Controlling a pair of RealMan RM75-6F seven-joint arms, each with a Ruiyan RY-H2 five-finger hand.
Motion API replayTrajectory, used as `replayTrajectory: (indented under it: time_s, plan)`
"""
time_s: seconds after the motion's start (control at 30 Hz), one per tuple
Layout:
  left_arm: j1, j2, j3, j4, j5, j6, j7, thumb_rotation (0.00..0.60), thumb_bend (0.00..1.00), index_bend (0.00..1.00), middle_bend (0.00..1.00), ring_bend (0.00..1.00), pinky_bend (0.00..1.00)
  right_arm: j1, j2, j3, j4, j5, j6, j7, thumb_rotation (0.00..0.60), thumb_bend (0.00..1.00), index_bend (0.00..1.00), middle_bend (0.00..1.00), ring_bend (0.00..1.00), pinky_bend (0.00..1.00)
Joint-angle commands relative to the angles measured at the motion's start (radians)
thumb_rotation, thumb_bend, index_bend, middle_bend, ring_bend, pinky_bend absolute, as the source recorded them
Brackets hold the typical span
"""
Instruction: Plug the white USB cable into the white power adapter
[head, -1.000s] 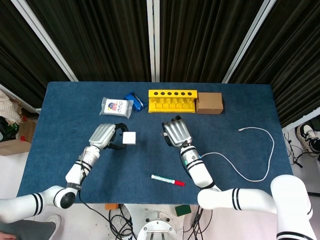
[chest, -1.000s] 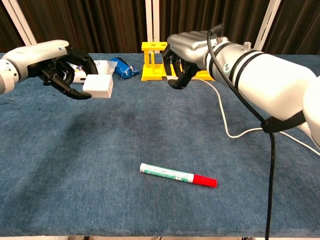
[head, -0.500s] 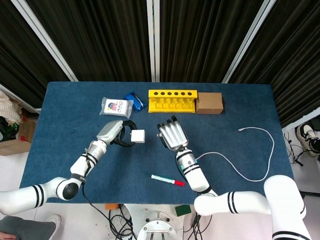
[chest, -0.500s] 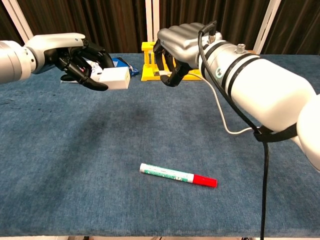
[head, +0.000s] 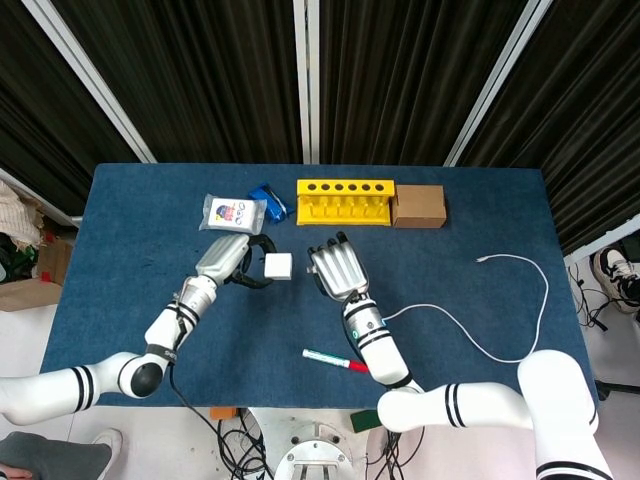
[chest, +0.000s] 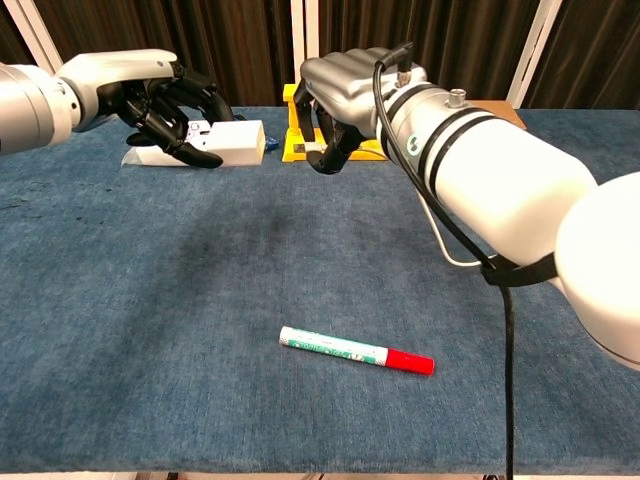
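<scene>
My left hand (chest: 165, 105), grasping the adapter (chest: 236, 139), has closed in on my right hand (chest: 335, 100), which pinches the cable (head: 500, 310) end, so mating is near.

The setting reads as a robotics lab or test cell rather than a home. A table (head: 150, 210) covered in blue felt stands before black curtains (head: 220, 70) hung between white frame bars (head: 307, 80). Loose cables (head: 235, 435) trail on the floor under the robot's base, and cardboard boxes (head: 35, 275) sit beside the table at the left edge.
</scene>
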Motion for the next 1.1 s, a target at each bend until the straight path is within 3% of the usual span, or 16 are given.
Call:
replayTrajectory:
  time_s: [0.03, 1.1]
  plan:
    - [-0.002, 0.001, 0.004, -0.009, -0.002, 0.008, 0.008, 0.600, 0.25, 0.56, 0.46, 0.71, 0.89, 0.005, -0.004, 0.006, 0.006, 0.007, 0.001, -0.004, 0.600, 0.91, 0.61, 0.59, 0.42, 0.29]
    - [-0.043, -0.008, 0.012, -0.044, -0.094, 0.042, 0.098, 0.600, 0.25, 0.56, 0.46, 0.71, 0.89, 0.044, -0.047, 0.039, 0.043, 0.037, -0.003, -0.007, 0.600, 0.91, 0.62, 0.58, 0.42, 0.29]
